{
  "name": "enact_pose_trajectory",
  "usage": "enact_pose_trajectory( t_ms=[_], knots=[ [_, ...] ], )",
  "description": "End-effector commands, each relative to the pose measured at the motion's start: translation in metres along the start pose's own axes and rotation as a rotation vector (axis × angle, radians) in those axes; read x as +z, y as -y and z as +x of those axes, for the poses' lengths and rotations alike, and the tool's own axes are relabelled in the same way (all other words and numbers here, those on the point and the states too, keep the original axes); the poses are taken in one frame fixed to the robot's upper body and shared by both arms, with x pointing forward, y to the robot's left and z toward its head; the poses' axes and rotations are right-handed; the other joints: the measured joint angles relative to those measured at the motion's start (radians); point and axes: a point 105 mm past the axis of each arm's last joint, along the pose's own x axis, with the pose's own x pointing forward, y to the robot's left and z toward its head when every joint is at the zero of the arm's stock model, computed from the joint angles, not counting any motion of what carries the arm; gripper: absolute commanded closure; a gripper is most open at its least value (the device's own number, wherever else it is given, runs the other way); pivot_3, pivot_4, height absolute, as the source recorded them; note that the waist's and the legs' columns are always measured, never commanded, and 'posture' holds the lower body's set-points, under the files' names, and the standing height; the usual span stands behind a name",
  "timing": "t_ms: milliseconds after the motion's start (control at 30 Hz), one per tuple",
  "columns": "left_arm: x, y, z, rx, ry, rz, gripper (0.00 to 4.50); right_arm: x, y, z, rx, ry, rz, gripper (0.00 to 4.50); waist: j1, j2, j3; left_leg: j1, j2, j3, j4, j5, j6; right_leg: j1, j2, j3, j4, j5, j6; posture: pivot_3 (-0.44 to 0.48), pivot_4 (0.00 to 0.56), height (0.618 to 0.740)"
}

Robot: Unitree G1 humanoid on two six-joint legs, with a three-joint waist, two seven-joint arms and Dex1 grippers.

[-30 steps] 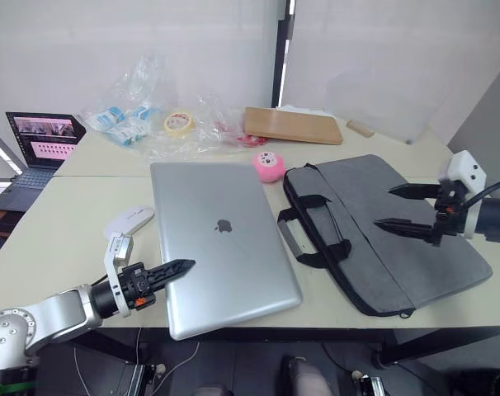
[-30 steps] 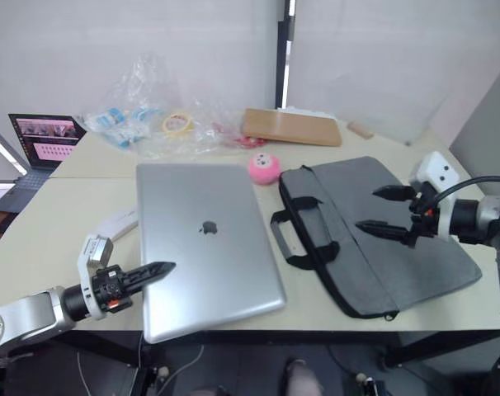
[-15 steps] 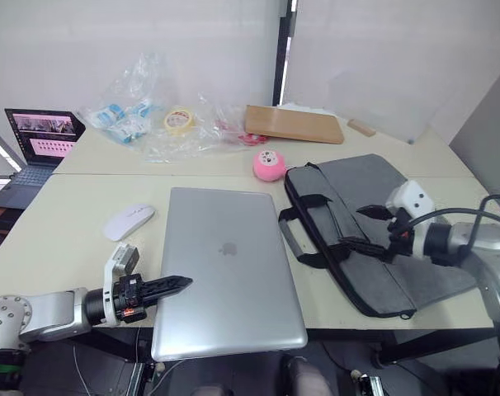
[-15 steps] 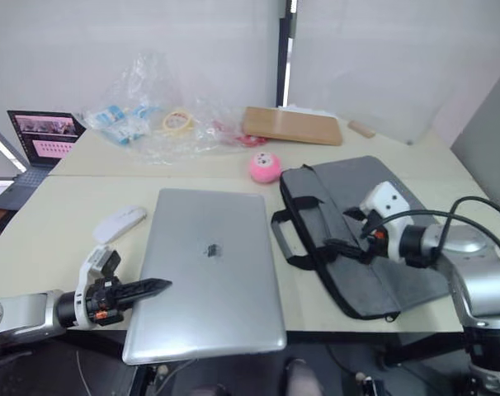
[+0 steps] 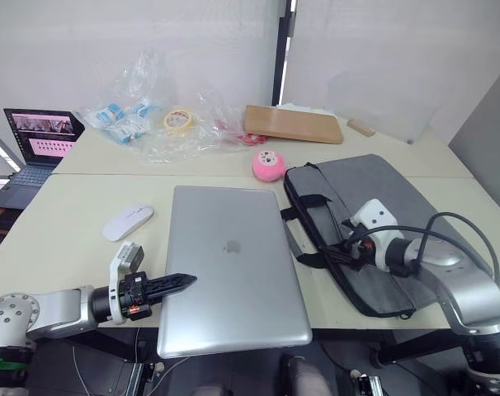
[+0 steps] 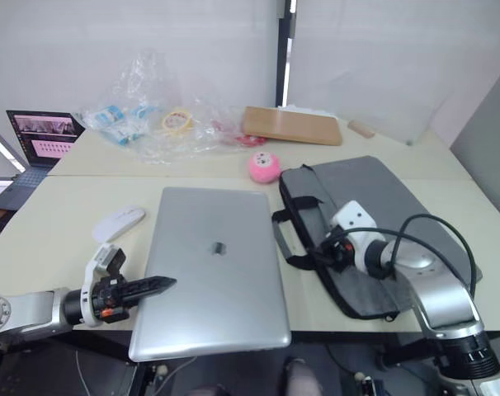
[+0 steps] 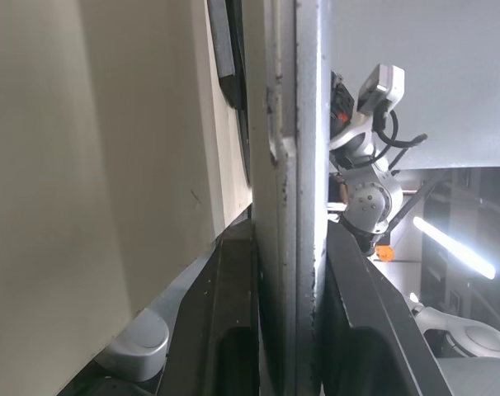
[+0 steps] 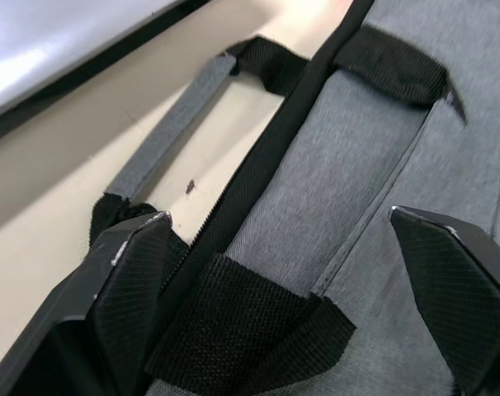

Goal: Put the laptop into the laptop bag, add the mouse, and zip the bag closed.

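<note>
- The laptop (image 5: pixel 232 264) rests w/ lid shut on the table (image 5: pixel 52 239), its left side held up by the left gripper, left of the laptop bag (image 5: pixel 382 223); its near edge hangs over the table's front edge, so the near corners have no table under them.
- The underside of the laptop is hidden in the head views; in the left wrist view only its thin edge (image 7: pixel 295 165) shows, between the two fingers.
- The bag's zipper: I cannot tell if it is open or shut, though part of it shows in the right wrist view. The bag's near right corner is partly hidden behind the right arm.
- Vs. 0.5 s ago: the laptop has turned a bit more, its near end now more toward the robot's right; the right gripper went further toward the bag's handles (image 5: pixel 304 227) and sits now on the bag's left edge. The mouse (image 5: pixel 128 222) did not move.
- Left gripper (image 5: pixel 180 283): jaws narrow, clamped on the laptop's near left edge, one finger over and one finger under the edge.
- Right gripper: in the right wrist view its two fingertips (image 8: pixel 122 272) stand wide apart, one each side of a black strap patch; they press on the grey fabric but hold nothing.
- The mouse lies on the table left of the laptop, apart from it.
- Further back: a pink toy (image 5: pixel 267 164) just beyond the laptop's far right corner, plastic bags (image 5: pixel 143 115), a tape roll (image 5: pixel 178 122), a brown board (image 5: pixel 293 124), and a small dark laptop (image 5: pixel 37 144) at the far left, cut off by the frame.
</note>
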Motion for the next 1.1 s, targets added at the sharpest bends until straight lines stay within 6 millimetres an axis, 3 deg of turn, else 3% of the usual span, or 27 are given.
enact_pose_trajectory(
  t_ms=[33,333,633,833,1100],
  knots=[
    [0.01,0.031,0.003,-0.145,0.014,0.072,4.16,0.006,0.002,0.0,-0.02,0.014,-0.055,1.49,0.001,0.0,0.0,0.0,0.0,0.0,0.0,0.0,0.0,0.0,0.0,0.0,0.0,0.0,0.0,0.0,0.15,0.74],
    [0.01,0.03,0.002,-0.139,0.016,0.073,4.16,0.002,-0.002,0.005,-0.033,-0.016,-0.065,4.49,0.001,0.0,0.0,0.0,0.0,-0.001,0.0,0.0,0.0,0.0,0.0,0.0,0.0,0.0,0.0,0.0,0.15,0.74],
    [0.009,0.032,0.007,-0.16,-0.001,0.071,4.16,0.014,0.0,-0.004,-0.006,0.038,0.045,4.49,0.002,0.0,0.0,-0.001,0.0,-0.001,0.0,0.0,0.0,0.0,0.0,-0.001,0.0,0.0,0.0,0.0,0.15,0.74],
    [0.012,0.028,0.017,-0.152,-0.034,0.045,4.16,0.046,0.011,-0.019,0.073,0.136,0.254,4.49,0.002,0.0,0.0,-0.002,0.0,-0.002,0.001,0.0,0.001,0.0,-0.001,-0.001,-0.001,0.0,0.0,0.0,0.15,0.74],
    [0.018,0.027,0.03,-0.167,-0.058,0.022,4.16,0.058,0.014,-0.028,0.133,0.142,0.306,4.49,0.003,0.0,0.0,-0.003,0.0,-0.003,0.001,0.0,0.001,0.0,-0.001,-0.002,-0.001,0.0,0.0,0.0,0.15,0.74]
  ],
)
